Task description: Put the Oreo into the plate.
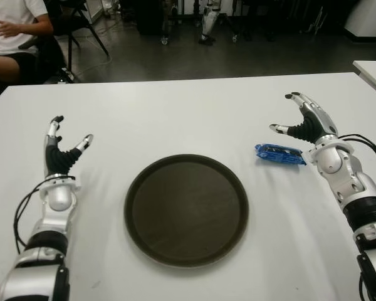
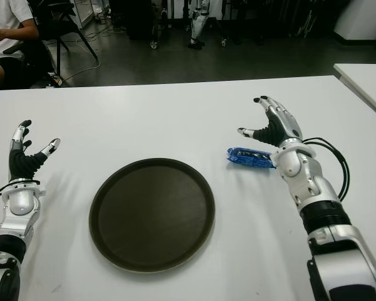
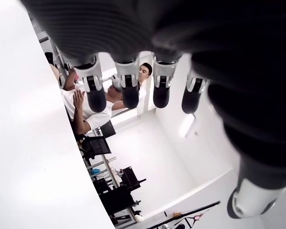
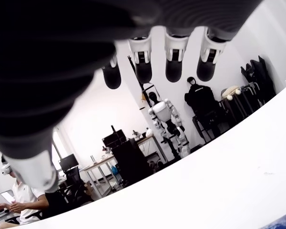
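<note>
The Oreo (image 1: pixel 280 153) is a blue packet lying flat on the white table (image 1: pixel 175 113), to the right of the round dark plate (image 1: pixel 187 210). The plate holds nothing. My right hand (image 1: pixel 297 119) is just right of and behind the packet, fingers spread, wrist close beside the packet's right end, holding nothing. A blue corner of the Oreo (image 4: pixel 283 222) shows at the edge of the right wrist view. My left hand (image 1: pixel 64 144) shows at the left of the plate, fingers spread and pointing up, with nothing in it.
A seated person (image 1: pixel 12 34) is beyond the table's far left corner. Chairs and a parked robot (image 1: pixel 210 22) stand on the dark floor behind. A second white table (image 1: pixel 373 72) edges in at the far right.
</note>
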